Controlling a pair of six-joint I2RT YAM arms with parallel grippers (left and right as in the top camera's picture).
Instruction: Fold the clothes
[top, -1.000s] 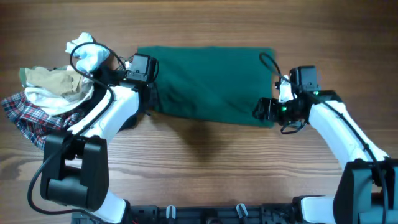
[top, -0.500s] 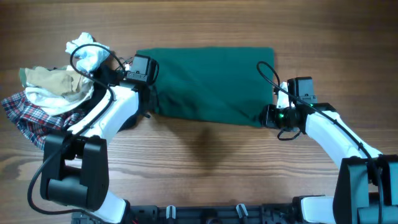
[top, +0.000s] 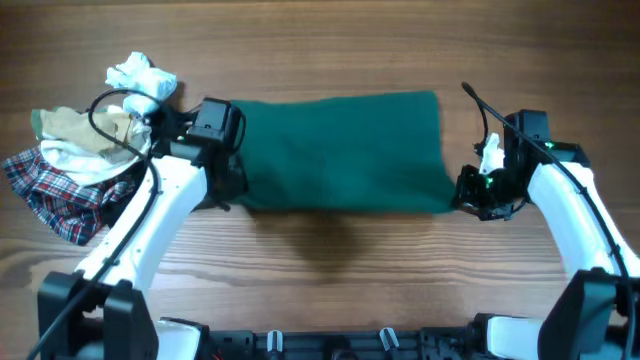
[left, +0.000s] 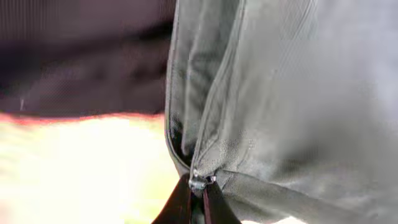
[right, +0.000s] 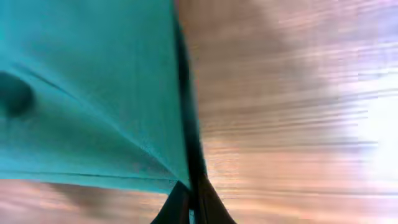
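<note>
Change vs 1 s ago: right claw (top: 470, 195) has drawn its corner out toward 4 o'clock. Large dark green fabric garment (top: 340, 150) now held with near edge raised, near-rectangular, at centre of brown wooden surface (top: 340, 270). Judged: stretched, ready for next fold. Left claw (left: 198, 196) clenched on hem at garment's 8 o'clock corner; right claw likewise clenched on hem. Open room at 6 and 12 o'clock. Heap of white, beige and plaid clothes (top: 75, 155) crowds 9 o'clock.

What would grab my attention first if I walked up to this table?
The big dark green garment is held with its near edge raised across the middle of the wooden table, with the left gripper pinching its left edge and the right gripper pinching its right edge. Next comes the rumpled pile of other clothes at the table's far left: plaid, beige and white.
</note>
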